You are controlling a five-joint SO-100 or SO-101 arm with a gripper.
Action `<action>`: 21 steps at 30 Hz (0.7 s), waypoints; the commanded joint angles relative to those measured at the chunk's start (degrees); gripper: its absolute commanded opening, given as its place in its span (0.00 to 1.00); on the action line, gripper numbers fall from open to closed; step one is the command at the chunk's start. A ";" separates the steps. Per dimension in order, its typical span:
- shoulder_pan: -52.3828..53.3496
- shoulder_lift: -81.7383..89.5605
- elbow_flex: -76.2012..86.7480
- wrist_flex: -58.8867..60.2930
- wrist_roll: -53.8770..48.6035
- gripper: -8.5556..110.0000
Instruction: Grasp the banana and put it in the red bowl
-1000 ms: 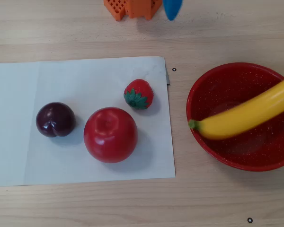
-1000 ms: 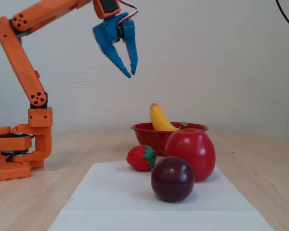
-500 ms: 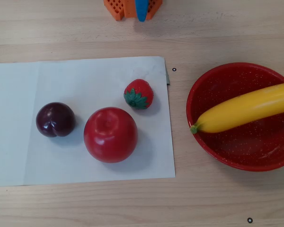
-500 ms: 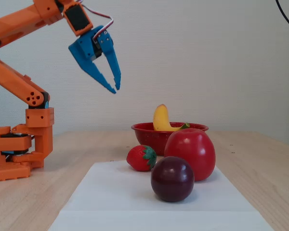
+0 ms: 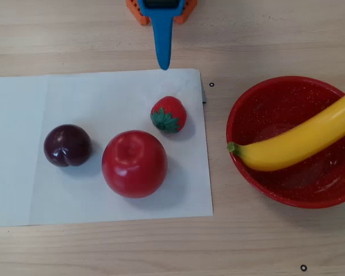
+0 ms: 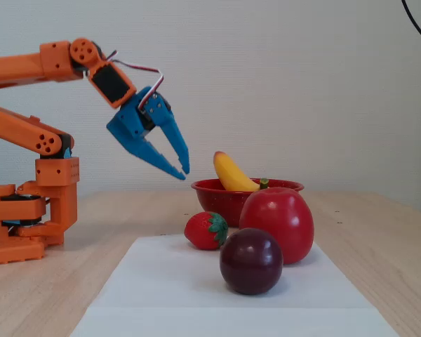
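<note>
The yellow banana (image 5: 299,141) lies across the inside of the red bowl (image 5: 234,118) at the right of the overhead view, its green tip at the bowl's left rim and its other end running off the right edge. In the fixed view the banana (image 6: 231,174) sticks up out of the red bowl (image 6: 214,199) behind the apple. My blue gripper (image 6: 183,171) hangs in the air left of the bowl, pointing down and to the right. Its tips are together and hold nothing. From overhead the gripper (image 5: 163,65) ends over the paper's far edge, above the strawberry.
On a white paper sheet (image 5: 23,172) sit a red apple (image 5: 134,164), a dark plum (image 5: 66,145) and a strawberry (image 5: 169,114). The orange arm base (image 6: 28,225) stands at the left of the fixed view. Bare wooden table surrounds the sheet and bowl.
The arm has dropped from high up and reached forward, bringing the gripper down near the paper's far edge. The banana has rocked inside the bowl.
</note>
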 commanded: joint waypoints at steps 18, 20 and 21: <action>-2.37 22.85 33.40 -25.58 0.44 0.07; -2.64 24.08 33.40 -20.57 -0.79 0.07; -2.81 24.35 33.40 -18.37 -0.97 0.07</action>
